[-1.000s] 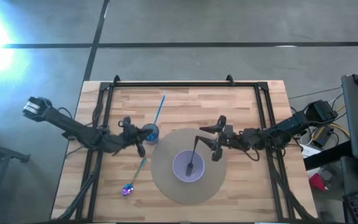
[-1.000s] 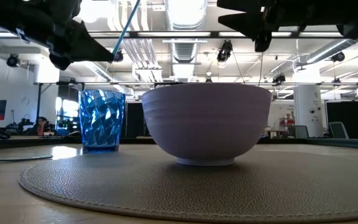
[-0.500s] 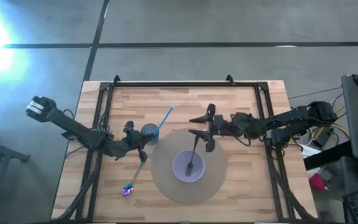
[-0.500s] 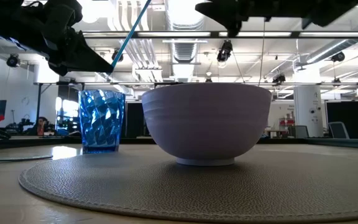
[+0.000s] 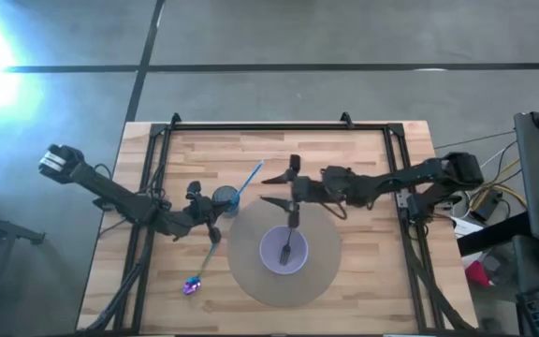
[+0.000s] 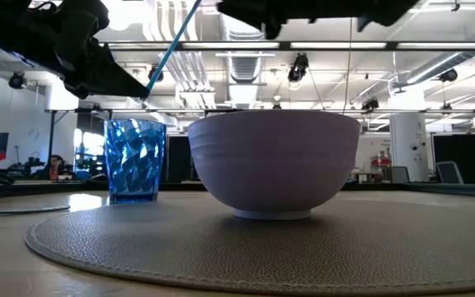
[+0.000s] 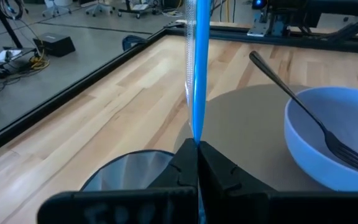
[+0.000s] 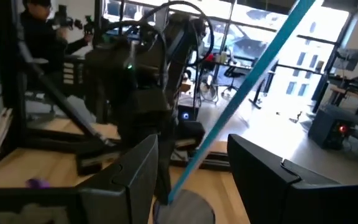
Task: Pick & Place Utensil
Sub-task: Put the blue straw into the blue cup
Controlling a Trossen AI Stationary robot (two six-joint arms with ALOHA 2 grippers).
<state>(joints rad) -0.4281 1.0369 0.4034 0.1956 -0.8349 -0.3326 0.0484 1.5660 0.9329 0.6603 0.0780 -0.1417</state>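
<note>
A blue faceted cup [image 5: 225,198] [image 6: 134,160] stands on the wooden table beside a round grey mat [image 5: 251,281]. Over the cup, my left gripper [image 5: 213,217] [image 7: 197,147] is shut on a thin blue utensil [image 5: 247,180] that slants up toward the table's far right. My right gripper [image 5: 279,183] [image 8: 191,180] hovers open and level near the utensil's free end. In the right wrist view the blue utensil [image 8: 241,93] shows between its fingers, untouched. A pale purple bowl [image 5: 284,250] on the mat holds a dark fork [image 5: 291,234], whose handle leans on the rim. My left gripper pinches the blue utensil's lower end [image 7: 197,134] between its two shut fingers, which point across it. The utensil sticks out beyond the fingertips, slanting upward above the cup. The part below the fingers is hidden by the gripper.
A spoon with an iridescent purple head [image 5: 193,285] lies on the table near the mat's left edge, its handle [image 5: 213,251] pointing toward the cup. Black rails [image 5: 162,168] run along the table's left, right and far sides.
My right gripper has moved toward the table's left and risen, away from the bowl and toward the blue utensil's free end. It has rolled on the way and stayed open. The utensil's free end has swung toward the table's right, so the utensil slants more.
</note>
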